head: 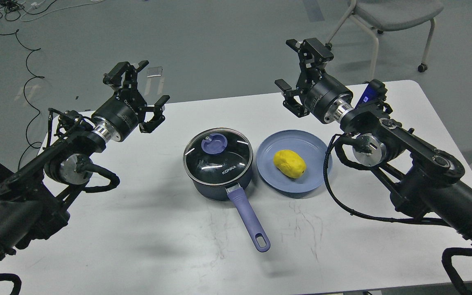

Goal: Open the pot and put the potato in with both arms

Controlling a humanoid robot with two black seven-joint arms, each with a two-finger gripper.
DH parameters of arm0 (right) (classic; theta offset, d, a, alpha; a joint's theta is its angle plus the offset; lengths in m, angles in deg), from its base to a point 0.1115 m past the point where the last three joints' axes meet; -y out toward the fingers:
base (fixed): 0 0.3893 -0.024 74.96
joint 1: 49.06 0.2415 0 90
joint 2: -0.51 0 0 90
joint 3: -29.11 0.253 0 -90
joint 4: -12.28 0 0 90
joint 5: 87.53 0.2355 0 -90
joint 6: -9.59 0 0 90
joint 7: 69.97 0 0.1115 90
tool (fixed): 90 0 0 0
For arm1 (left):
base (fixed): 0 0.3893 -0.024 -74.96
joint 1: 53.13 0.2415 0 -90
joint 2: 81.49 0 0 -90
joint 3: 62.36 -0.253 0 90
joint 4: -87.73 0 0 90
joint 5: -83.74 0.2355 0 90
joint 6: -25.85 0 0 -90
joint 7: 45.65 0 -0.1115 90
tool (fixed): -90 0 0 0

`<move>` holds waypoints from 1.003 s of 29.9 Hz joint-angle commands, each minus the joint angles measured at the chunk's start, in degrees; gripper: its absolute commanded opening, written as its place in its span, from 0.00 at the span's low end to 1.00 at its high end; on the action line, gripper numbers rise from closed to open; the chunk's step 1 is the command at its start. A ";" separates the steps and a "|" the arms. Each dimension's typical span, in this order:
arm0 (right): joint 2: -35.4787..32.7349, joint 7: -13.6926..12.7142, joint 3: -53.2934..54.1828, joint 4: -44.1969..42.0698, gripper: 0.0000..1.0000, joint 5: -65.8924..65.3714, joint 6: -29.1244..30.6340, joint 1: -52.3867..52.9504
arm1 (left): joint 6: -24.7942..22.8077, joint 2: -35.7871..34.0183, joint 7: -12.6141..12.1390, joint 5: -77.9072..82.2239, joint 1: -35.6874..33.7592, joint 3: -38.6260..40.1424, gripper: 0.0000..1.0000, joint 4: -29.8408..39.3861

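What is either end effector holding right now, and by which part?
Nothing. The left end effector and right end effector are both open above the table, clear of the pot and potato.

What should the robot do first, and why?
Probably lower the left gripper onto the lid's knob. The lid still covers the pot, the potato waits on the plate, and both grippers are open and empty.

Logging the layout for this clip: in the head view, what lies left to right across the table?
Left gripper, jaws open → lidded pot → blue plate holding the potato → right gripper, jaws open.
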 commanded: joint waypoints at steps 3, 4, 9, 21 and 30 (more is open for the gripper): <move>0.00 0.00 -0.08 -0.07 1.00 -0.09 -0.09 0.58 | -0.12 -0.25 -0.22 0.15 0.07 -0.11 0.98 0.03; 0.00 0.00 -0.08 -0.07 1.00 -0.09 -0.09 0.75 | -0.03 -0.33 -0.04 0.06 0.07 0.23 0.98 0.03; -0.62 0.00 0.00 -0.07 1.00 0.00 -0.09 2.16 | 0.06 -0.42 0.14 -0.20 0.07 0.41 0.98 0.03; -0.97 0.00 0.18 0.01 1.00 0.00 -0.09 2.34 | -0.03 0.02 0.14 -0.73 0.07 1.29 0.98 0.03; -0.97 0.00 0.71 -0.07 1.00 -0.09 -0.09 2.34 | -0.56 0.81 0.14 -0.56 0.07 1.64 0.98 0.03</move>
